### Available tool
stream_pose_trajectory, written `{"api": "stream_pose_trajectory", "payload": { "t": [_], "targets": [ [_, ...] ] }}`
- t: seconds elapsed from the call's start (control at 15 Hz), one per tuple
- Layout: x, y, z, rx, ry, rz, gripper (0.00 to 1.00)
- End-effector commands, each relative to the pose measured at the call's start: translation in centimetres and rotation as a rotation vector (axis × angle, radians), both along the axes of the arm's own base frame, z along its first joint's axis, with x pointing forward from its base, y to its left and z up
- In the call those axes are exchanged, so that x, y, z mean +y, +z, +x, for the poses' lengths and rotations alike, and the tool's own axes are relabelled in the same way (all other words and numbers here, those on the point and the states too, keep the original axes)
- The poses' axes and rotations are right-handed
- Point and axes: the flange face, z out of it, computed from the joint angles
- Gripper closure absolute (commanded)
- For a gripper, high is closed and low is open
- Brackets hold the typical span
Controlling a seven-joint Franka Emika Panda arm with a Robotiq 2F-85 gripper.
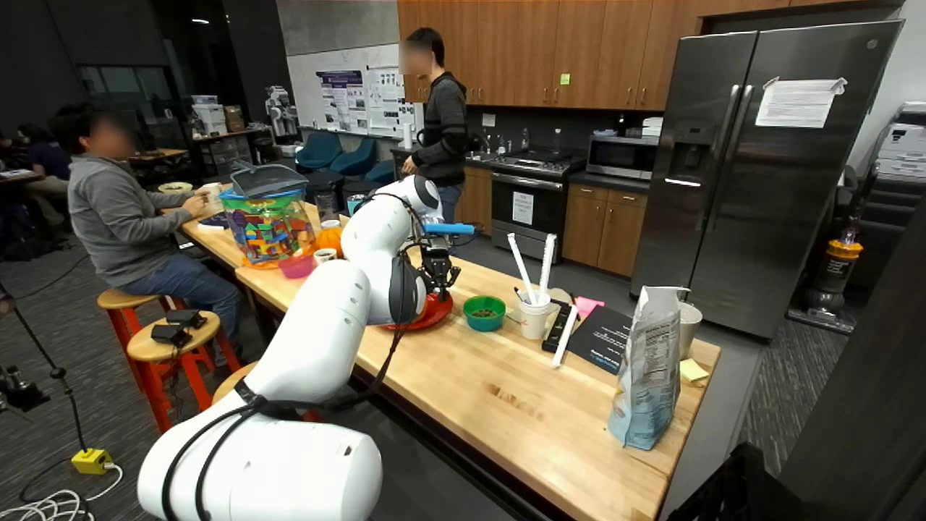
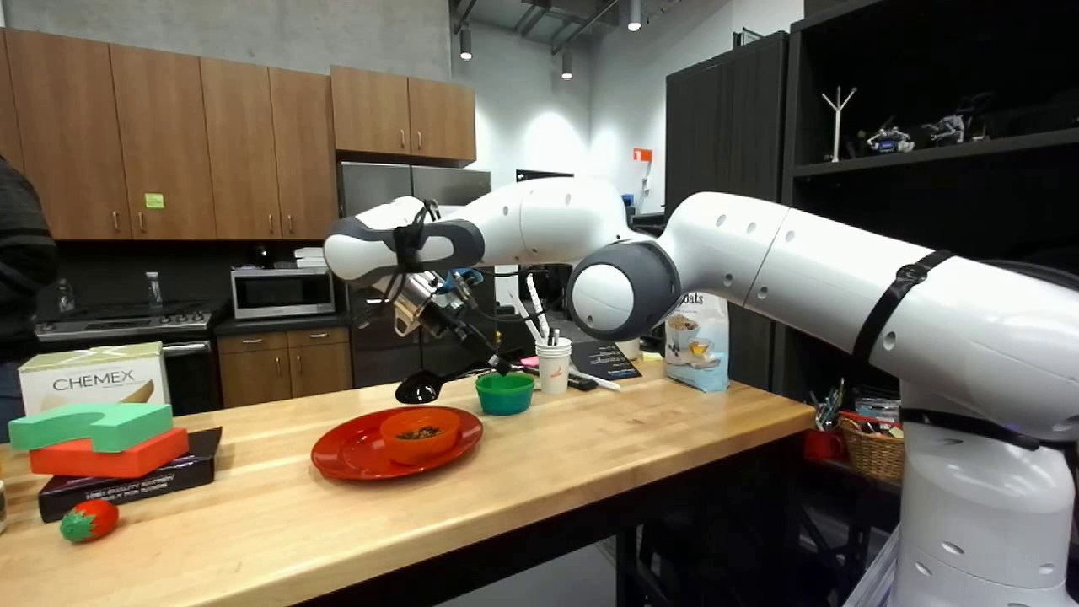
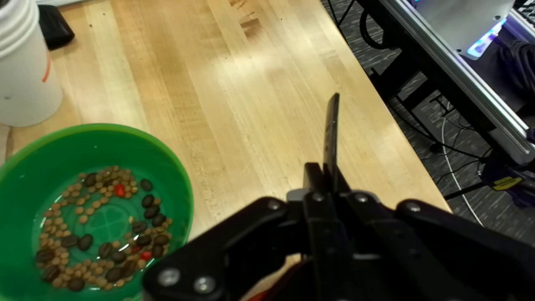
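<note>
My gripper (image 2: 499, 362) is shut on the handle of a black spoon (image 2: 419, 388). The spoon's head hangs above the table by the far rim of the red plate (image 2: 341, 451). In the wrist view the handle (image 3: 332, 133) sticks up from between the fingertips (image 3: 321, 173); the spoon's head is out of that view. A green bowl (image 2: 506, 400) stands close to the gripper, and in the wrist view (image 3: 121, 140) it holds brown lentils, dark beans and a few red pieces. An orange bowl (image 2: 413, 447) with some bits inside sits on the red plate.
White stacked cups (image 2: 554, 371) with pens and white sticks stand beside the green bowl. An oats bag (image 1: 647, 376) stands near the table's end. Foam blocks (image 2: 110, 455), a Chemex box (image 2: 97, 371) and a toy strawberry (image 2: 91, 520) lie beyond the plate. A person (image 1: 443, 123) stands behind the table.
</note>
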Motion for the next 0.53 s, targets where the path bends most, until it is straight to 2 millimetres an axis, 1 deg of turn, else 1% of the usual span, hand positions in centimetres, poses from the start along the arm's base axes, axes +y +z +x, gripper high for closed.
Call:
{"api": "stream_pose_trajectory", "payload": {
  "t": [0.0, 0.13, 0.47],
  "targets": [
    [-0.88, 0.26, -0.23, 0.013, -0.039, -0.02, 0.99],
    [-0.91, 0.17, -0.39, 0.025, -0.048, -0.014, 0.99],
    [-0.16, -0.22, -0.87, 0.058, -0.046, 0.022, 0.99]
  ]
}}
